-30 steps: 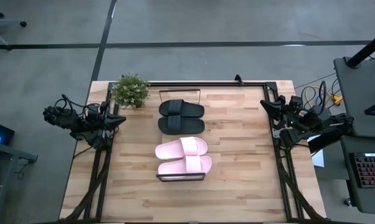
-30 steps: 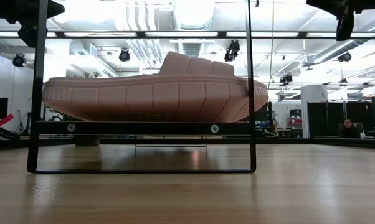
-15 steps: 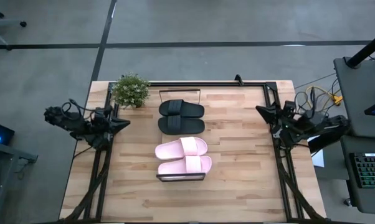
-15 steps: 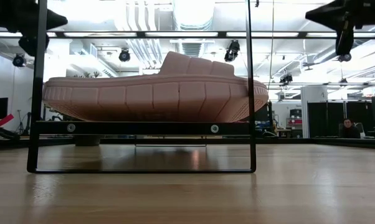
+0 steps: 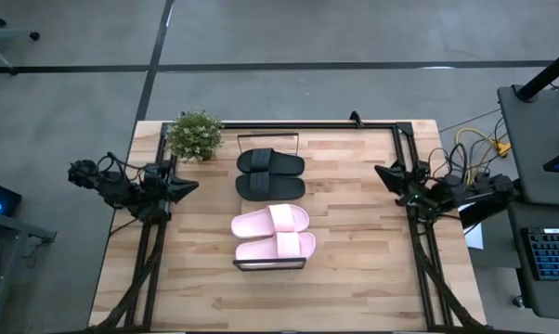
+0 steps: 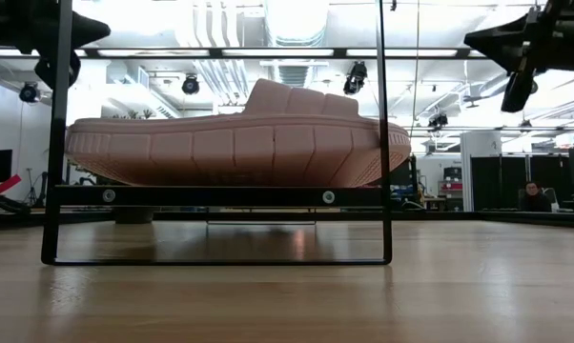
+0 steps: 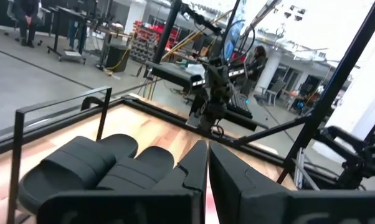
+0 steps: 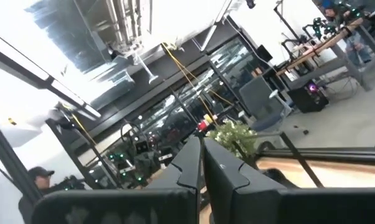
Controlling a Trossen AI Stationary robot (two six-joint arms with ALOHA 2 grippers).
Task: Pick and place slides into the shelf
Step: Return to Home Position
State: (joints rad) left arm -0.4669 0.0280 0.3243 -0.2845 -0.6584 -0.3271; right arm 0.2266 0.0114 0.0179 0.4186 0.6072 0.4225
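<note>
All the slides lie side by side on the shelf in the middle of the table, soles down. The black slides [image 5: 270, 174] are at its far end and the pink slides [image 5: 272, 234] at its near end. The shelf's dark frame [image 5: 268, 137] shows at both ends. In the low view the nearest pink slide [image 6: 230, 143] rests on the shelf's rail [image 6: 220, 195]. My left gripper [image 5: 192, 184] hovers shut at the table's left edge, level with the black slides [image 7: 81, 165]. My right gripper [image 5: 380, 173] hovers shut at the right edge.
A small potted plant [image 5: 194, 134] stands at the table's far left corner, next to the shelf's far end. Dark frame rails [image 5: 417, 241] run along the left and right table edges. Bare wood [image 5: 354, 232] lies between the shelf and each arm.
My right gripper has moved toward the table's left and slightly toward its near edge, coming in over the table. My left gripper has shifted a little toward the table's right, nearer the slides. The slides and shelf have stayed put.
</note>
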